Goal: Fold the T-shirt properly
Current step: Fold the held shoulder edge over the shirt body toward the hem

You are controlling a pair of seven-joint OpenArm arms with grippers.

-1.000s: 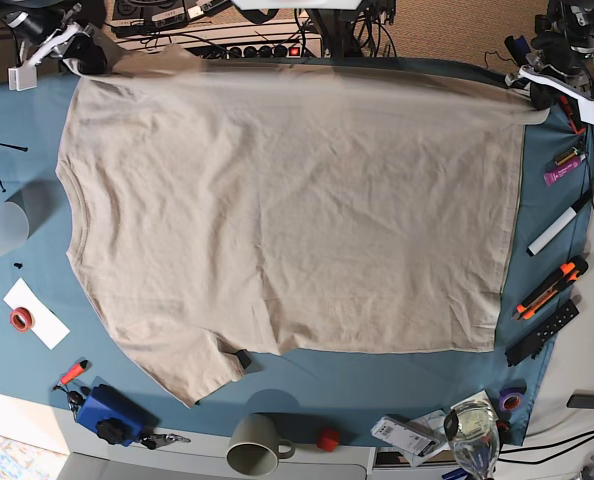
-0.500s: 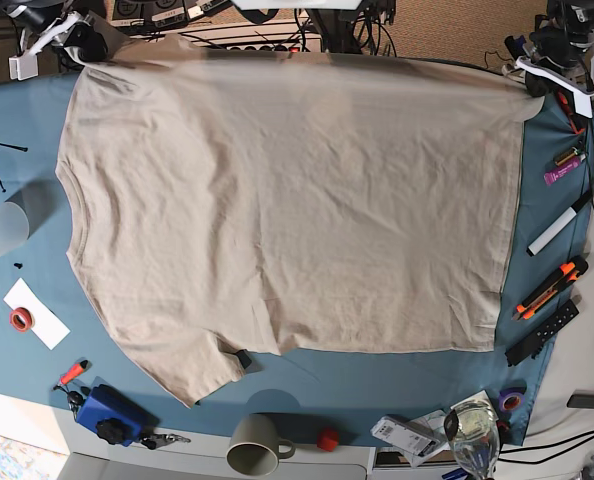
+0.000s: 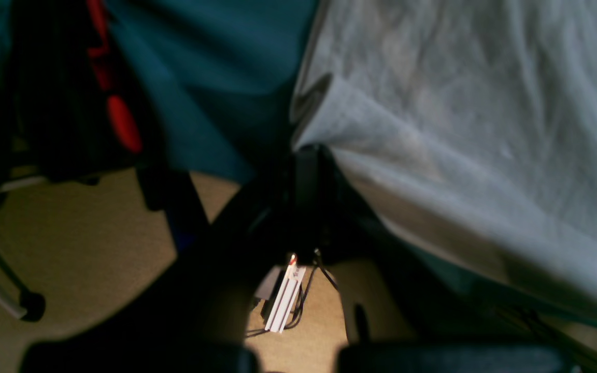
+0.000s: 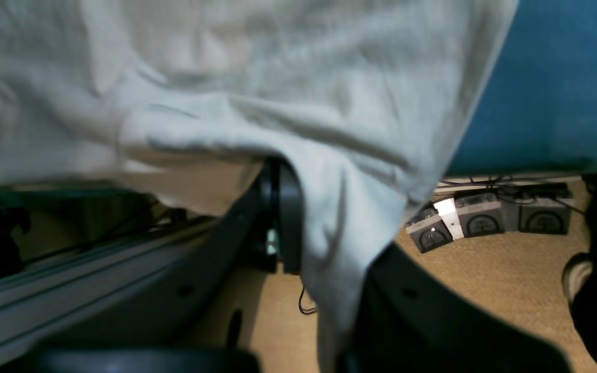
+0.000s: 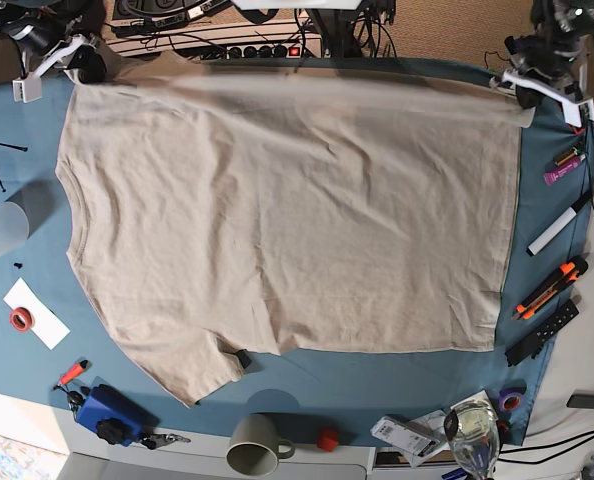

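1. Firmly shut, the left claw (image 5: pixel 525 98) pinches a corner of the T-shirt (image 5: pixel 297 210); the right claw (image 5: pixel 90 70) is shut as well, with the shirt's cloth gripped between its fingers and a fold hanging over them in its wrist view.
2. Both arms reach in from the top of the base view, claws well apart at opposite ends of the shirt's top edge, that edge strung between them.
3. Most of the shirt lies spread on the blue-covered bench (image 5: pixel 377 395), lightly wrinkled, one sleeve pointing down at lower left.
4. Compared with half a second ago, both claws sit a little lower in the base view, the left one also further inward, and the top edge sags more.
5. Beside the shirt's right border lie a pink tube (image 5: pixel 564 169), a marker (image 5: pixel 557 231) and an orange-black cutter (image 5: pixel 551 288), the tube being near the left claw.
6. Further out, a mug (image 5: pixel 252 446) and a glass (image 5: pixel 472 436) stand below the shirt; a translucent cup (image 5: pixel 1 233) and red tape roll (image 5: pixel 21 319) are off its left side.
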